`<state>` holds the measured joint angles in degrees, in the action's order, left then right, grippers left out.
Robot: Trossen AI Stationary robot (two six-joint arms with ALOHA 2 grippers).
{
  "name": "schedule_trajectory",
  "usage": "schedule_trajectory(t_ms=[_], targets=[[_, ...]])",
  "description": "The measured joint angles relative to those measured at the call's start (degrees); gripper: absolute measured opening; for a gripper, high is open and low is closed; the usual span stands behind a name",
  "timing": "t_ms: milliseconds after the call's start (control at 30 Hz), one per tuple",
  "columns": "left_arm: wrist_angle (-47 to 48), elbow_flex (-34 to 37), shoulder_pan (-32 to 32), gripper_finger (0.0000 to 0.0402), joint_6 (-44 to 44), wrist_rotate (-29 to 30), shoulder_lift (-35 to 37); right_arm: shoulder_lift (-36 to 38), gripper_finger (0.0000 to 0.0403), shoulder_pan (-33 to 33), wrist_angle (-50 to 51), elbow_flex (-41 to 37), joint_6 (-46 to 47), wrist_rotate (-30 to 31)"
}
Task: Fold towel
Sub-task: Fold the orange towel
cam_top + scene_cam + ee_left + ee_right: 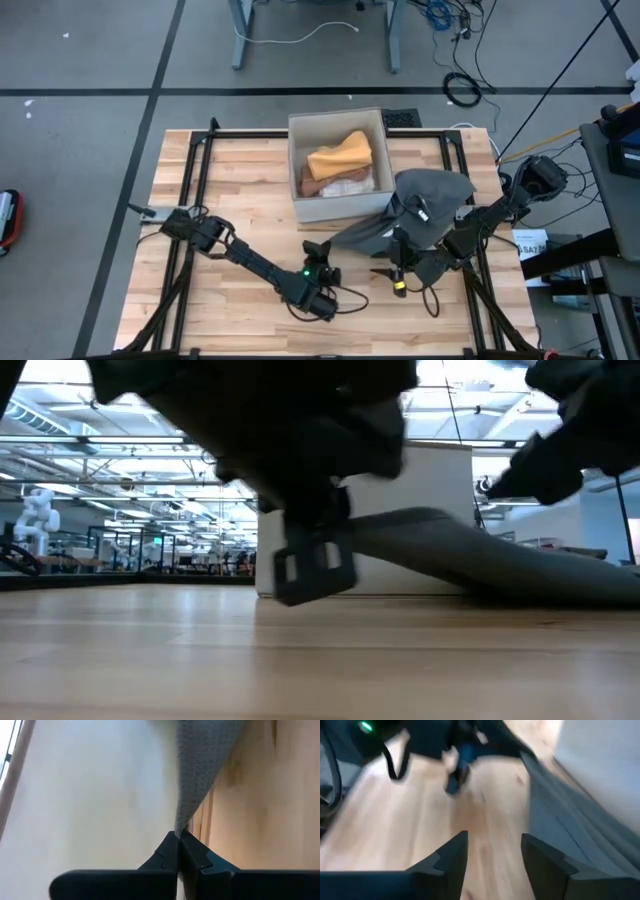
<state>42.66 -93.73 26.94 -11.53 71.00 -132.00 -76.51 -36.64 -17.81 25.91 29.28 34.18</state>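
Observation:
The grey towel (425,200) lies heaped by the right near corner of the white box (296,165). One long point of it runs toward the table's left. My left gripper (320,250) is shut on that tip, seen close in the left wrist view (178,840). In the low view the towel (480,550) slopes up from the table toward it. My right gripper (393,270) is open just near of the towel; its fingers (492,842) frame bare wood, with the towel (570,820) beside them. My left gripper pinches the towel's corner tip (180,826) between its two shut fingertips. The corner is lifted off the table. The cloth runs drawn out from it to the heap, whose far part rests on the table.
The white box holds an orange-yellow cloth (342,155) and other folded cloths. Black frame rails (200,165) run along the table's left and right sides. Bare wood lies on the table's left half and along its near edge (250,330). A black cable (350,298) loops by the left arm.

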Motion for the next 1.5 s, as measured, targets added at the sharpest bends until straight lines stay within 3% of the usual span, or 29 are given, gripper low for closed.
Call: schedule_trajectory(t_ms=[333, 533, 800, 933, 1500], targets=[[29.99, 0.00, 1.80, 0.0001, -25.77, -5.95, 0.02, 0.00, 0.0176, 1.10, 11.67, -0.04, 8.91, 0.20], [39.29, 0.00, 3.32, 0.0000, -31.70, -10.49, 0.02, 0.00, 0.0166, 1.33, 13.51, -0.04, 9.13, -1.24], [40.15, 0.00, 5.01, 0.0000, -32.97, -12.11, 0.02, 0.00, 0.0165, 1.29, 25.57, -0.04, 17.28, -9.48], [39.49, 0.00, 5.00, 0.0000, -33.44, -12.13, 0.02, 0.01, 0.0165, 1.23, 24.73, -0.04, 18.35, -11.74], [37.21, 0.00, 4.98, 0.0000, -33.42, -11.93, 0.02, 0.00, 0.0164, 1.25, 22.71, -0.04, 21.25, -12.04]])
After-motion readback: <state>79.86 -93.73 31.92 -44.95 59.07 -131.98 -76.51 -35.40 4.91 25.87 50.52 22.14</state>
